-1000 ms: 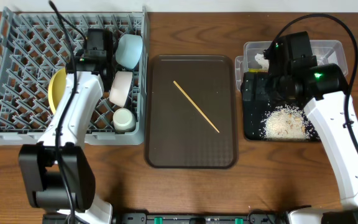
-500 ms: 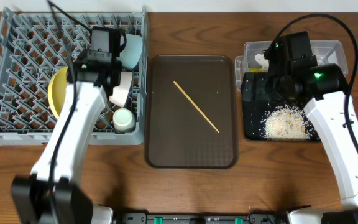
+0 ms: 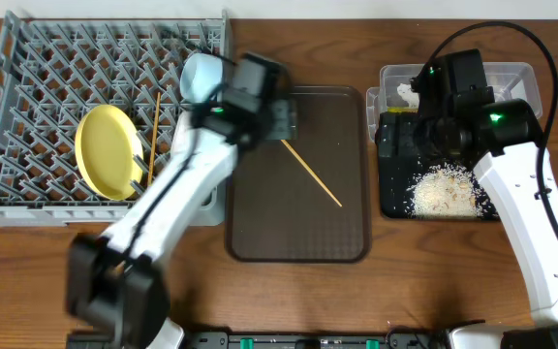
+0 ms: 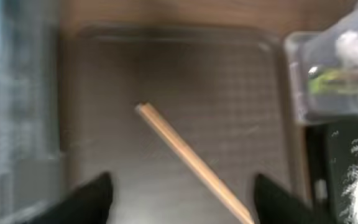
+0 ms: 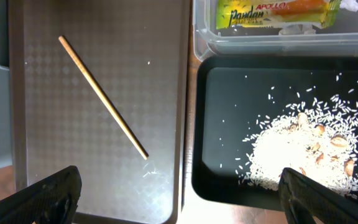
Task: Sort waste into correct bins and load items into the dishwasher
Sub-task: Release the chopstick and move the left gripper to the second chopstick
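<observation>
Wrapper point(image 5: 272, 12) and rice point(image 5: 297, 152) binned, plate point(image 3: 105, 150) racked; one chopstick point(image 3: 306, 167) left on brown tray point(image 3: 298, 228), left gripper point(image 4: 182, 196) above, jaws apart.

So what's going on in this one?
The left arm hangs over the brown tray, jaws open above the one chopstick lying there. The grey rack already holds the yellow plate, another chopstick and a light blue bowl. The right arm sits over the black tray of rice, jaws open and empty; the wrapper is in the clear tub.
</observation>
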Controlling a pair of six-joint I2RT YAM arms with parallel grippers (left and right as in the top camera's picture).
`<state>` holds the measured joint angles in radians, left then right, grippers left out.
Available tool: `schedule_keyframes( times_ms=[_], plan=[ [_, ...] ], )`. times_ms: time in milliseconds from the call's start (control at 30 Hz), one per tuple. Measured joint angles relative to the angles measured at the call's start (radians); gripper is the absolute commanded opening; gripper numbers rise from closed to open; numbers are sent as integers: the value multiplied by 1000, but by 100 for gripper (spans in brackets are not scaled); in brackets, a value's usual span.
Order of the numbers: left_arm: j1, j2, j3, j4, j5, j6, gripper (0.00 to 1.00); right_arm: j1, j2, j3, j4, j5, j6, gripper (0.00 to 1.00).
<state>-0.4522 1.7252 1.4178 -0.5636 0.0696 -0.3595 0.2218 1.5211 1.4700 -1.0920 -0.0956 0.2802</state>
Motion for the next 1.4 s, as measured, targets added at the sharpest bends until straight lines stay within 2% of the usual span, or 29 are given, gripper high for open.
schedule_keyframes(
  times_ms=[233,400,433,500,533,667,867,1033,1233,1400],
  plan=[
    [-45,175,0,69,51,-186,88,0,0,0,0,0,0,99],
    [-39,194,-3,119,62,-238,88,0,0,0,0,0,0,99],
    [-39,194,-3,123,64,-244,86,0,0,0,0,0,0,99],
    [-43,194,-3,117,66,-255,63,0,0,0,0,0,0,99],
    [-45,194,-3,113,67,-256,57,0,0,0,0,0,0,99],
    [-71,194,-3,83,30,-333,58,0,0,0,0,0,0,99],
    [-180,200,-3,73,-174,-520,61,0,0,0,0,0,0,99],
    [-230,230,-3,67,-283,-626,54,0,0,0,0,0,0,99],
    [-213,312,-3,56,-315,-719,51,0,0,0,0,0,0,99],
    [-210,346,-3,72,-293,-745,47,0,0,0,0,0,0,99]
  ],
)
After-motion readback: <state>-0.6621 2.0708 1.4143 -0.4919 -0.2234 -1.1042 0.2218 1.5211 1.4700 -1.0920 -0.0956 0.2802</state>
